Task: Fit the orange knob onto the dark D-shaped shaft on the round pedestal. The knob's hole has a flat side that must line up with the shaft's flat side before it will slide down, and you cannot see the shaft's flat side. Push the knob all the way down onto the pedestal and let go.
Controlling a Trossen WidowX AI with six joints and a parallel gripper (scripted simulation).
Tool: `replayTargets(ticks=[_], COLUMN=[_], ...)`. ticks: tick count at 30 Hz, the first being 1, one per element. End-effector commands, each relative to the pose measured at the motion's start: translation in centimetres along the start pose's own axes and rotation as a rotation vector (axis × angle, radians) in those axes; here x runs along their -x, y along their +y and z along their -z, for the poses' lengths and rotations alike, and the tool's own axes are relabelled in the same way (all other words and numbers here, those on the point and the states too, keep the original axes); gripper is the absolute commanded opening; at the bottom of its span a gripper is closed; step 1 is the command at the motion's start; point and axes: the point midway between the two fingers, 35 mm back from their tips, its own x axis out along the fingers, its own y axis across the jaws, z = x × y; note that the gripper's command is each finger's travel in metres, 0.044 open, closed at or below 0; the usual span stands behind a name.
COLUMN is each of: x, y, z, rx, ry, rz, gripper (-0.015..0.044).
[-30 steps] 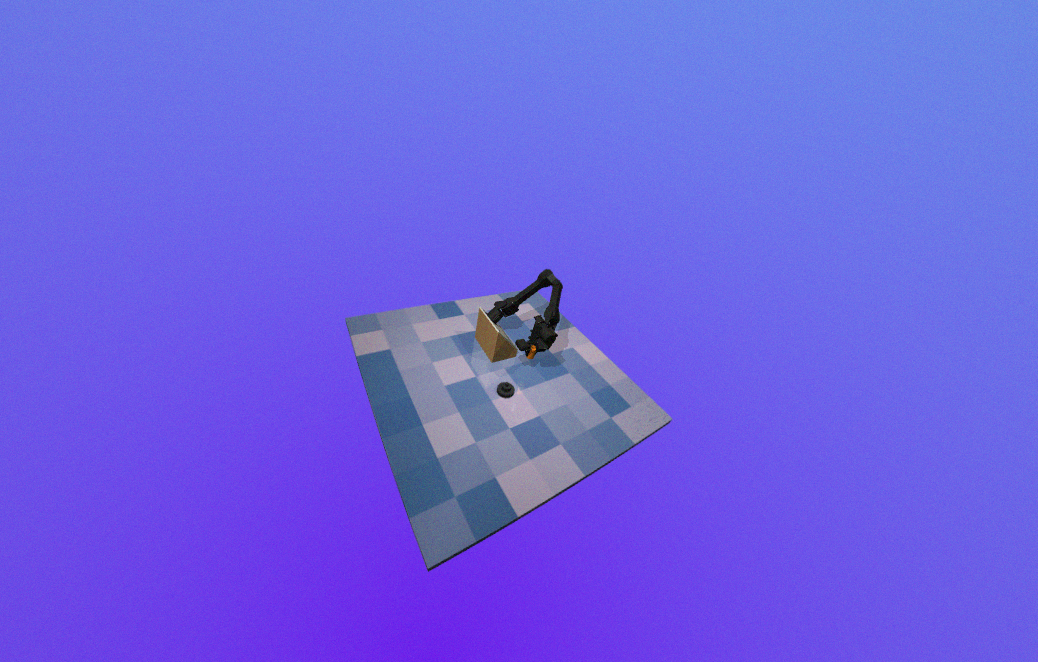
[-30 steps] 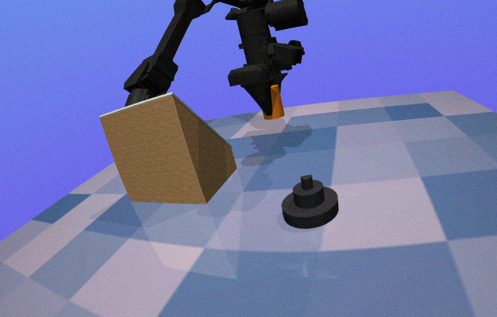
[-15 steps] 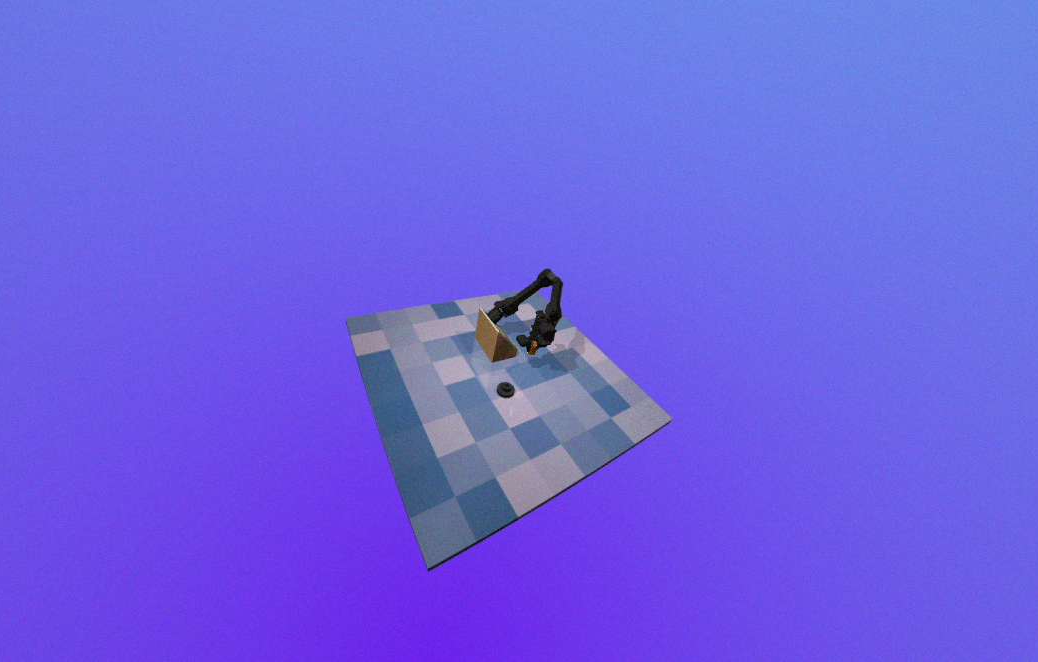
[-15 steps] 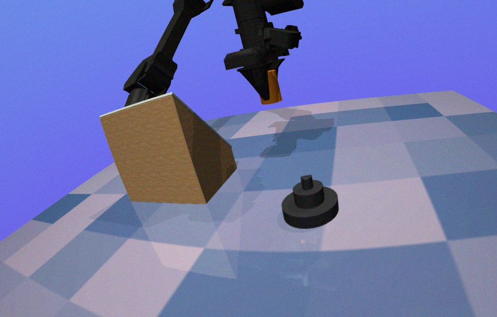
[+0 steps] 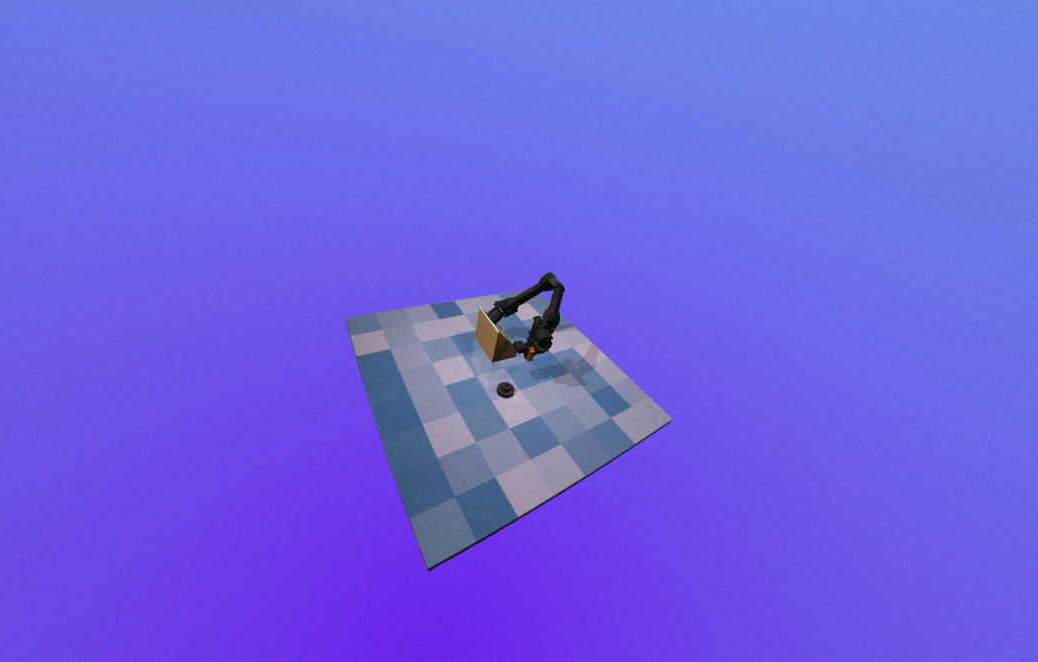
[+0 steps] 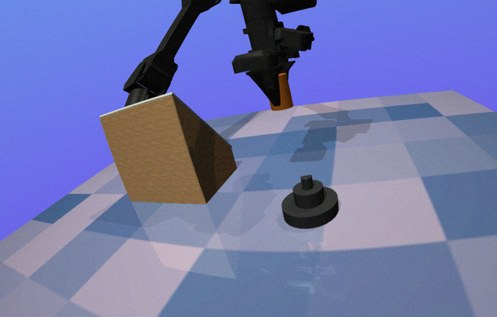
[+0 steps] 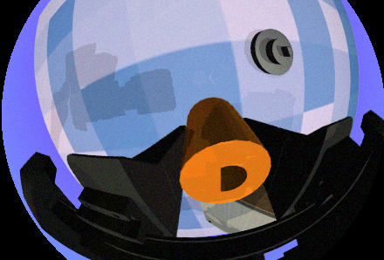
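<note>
The orange knob [image 5: 530,353] [image 6: 286,96] [image 7: 201,173] is a tapered cone held in the air. My gripper [image 6: 280,98] [image 7: 214,127] is shut on it. In the wrist view its wide end faces the camera and shows a D-shaped hole with the flat side to the left. The round dark pedestal [image 5: 500,393] [image 6: 291,214] [image 7: 264,61] stands on the checkered surface, apart from the knob and lower than it. Its short shaft [image 6: 306,182] [image 7: 285,51] points up from a raised hub and is bare. I cannot tell its flat side surely.
A wooden wedge-shaped block [image 5: 493,341] [image 6: 156,157] with a pale sloping top stands beside the arm, left of the pedestal in the exterior view. The blue and white checkered surface [image 5: 457,444] [image 6: 380,204] has open edges. Arm shadows fall behind the pedestal.
</note>
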Motion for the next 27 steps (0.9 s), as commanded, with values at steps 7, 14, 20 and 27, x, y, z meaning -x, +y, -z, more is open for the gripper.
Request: replayTargets(ticks=[7, 14, 20, 27], x=[-0.4, -0.9, -1.4, -2.1], y=[-2.4, -4.2, -5.8, -7.7], z=[-1.9, -3.0, -3.8, -4.6], rx=[0.007, 0.007, 0.008, 0.008], ry=[-0.009, -0.01, -0.01, -0.011], rz=[0.006, 0.007, 0.007, 0.007], gripper=[0.0, 0.0, 0.0, 0.0])
